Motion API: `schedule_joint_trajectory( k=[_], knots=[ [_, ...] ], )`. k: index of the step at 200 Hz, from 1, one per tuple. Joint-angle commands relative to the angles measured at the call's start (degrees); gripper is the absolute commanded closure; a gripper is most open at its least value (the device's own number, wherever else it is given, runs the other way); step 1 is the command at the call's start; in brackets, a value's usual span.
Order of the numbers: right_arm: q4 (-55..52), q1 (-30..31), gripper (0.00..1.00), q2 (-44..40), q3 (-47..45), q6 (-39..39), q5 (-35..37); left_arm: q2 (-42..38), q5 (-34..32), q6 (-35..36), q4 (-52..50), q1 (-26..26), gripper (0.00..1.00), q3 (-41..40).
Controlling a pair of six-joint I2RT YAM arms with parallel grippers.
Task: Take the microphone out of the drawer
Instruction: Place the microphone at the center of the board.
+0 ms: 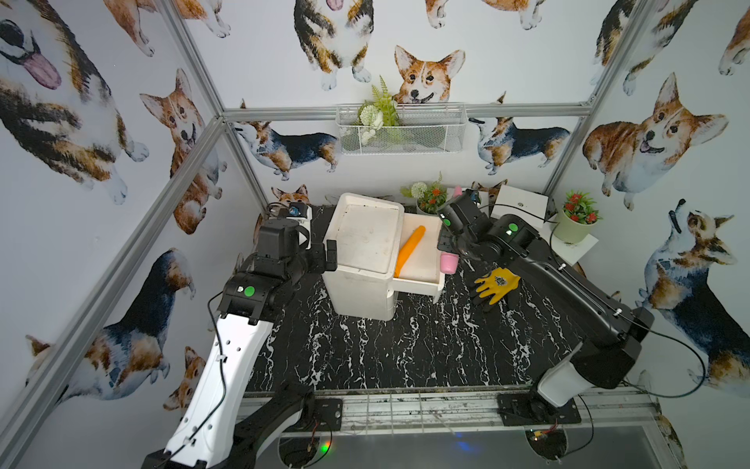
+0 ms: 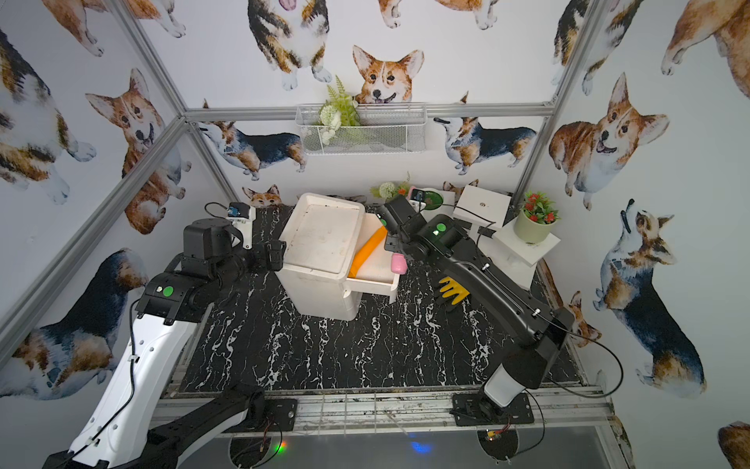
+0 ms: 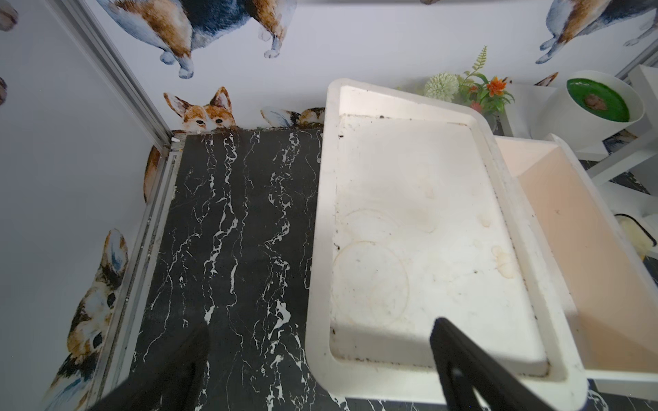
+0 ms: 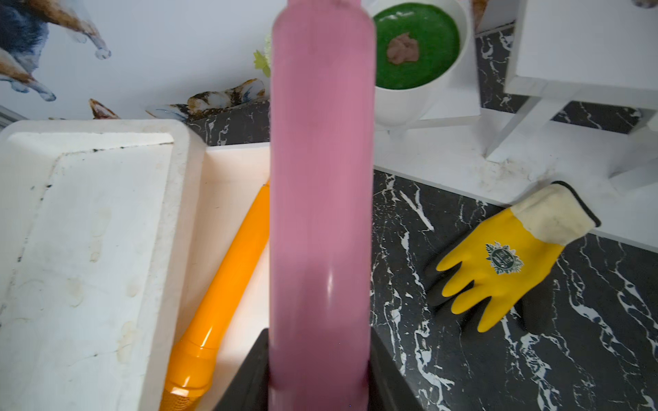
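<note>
Over the outer end of the open drawer (image 1: 420, 284), the pink microphone (image 4: 322, 199) is clamped near one end between the right fingers (image 4: 245, 377), which are closed partway around its smooth barrel. In both top views its near end shows at the drawer's front rim; whether it has fully cleared that rim I cannot tell. An orange cylinder (image 1: 410, 249) lies slantwise in the drawer just beside it.

The step in hand looks like the lift-out. It should go well with a firm grip on the slippery barrel, a straight rise until the end is above the front wall, then a carry to bare counter (image 1: 406, 349), short of the yellow glove (image 4: 480, 284).

The left fingers (image 3: 459, 363) stand wide and empty beside the white cabinet (image 1: 365, 239).

The glove carries a green-and-white emblem (image 4: 504, 258); its lettering is too small to read.
</note>
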Motion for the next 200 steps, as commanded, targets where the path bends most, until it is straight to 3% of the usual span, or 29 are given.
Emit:
schedule_joint_trajectory(
  k=[1, 49, 103, 150, 200],
  knots=[
    [8.42, -3.10, 0.80, -8.66, -10.53, -3.03, -3.65, -0.61, 4.03, -2.40, -3.68, 0.05, 0.00, 1.02],
    [11.28, -10.29, 0.80, -24.66, -30.21, -4.17, -11.25, -1.45, 7.19, -7.11, -4.44, -0.02, 0.00, 0.52],
    [16.28, -12.92, 0.80, -34.58, -48.68, -4.88, -17.87, -1.94, 8.12, -11.64, -4.11, 0.02, 0.00, -1.54],
    [26.23, -12.92, 0.79, -34.53, -58.53, -6.29, -27.13, -2.49, 7.82, -13.22, -5.52, -0.02, 0.00, -1.39],
    [33.28, -12.85, 0.78, -26.06, -60.54, -8.36, -34.14, -3.74, 7.69, -14.85, -5.27, 0.02, 0.00, -2.97]
  ],
)
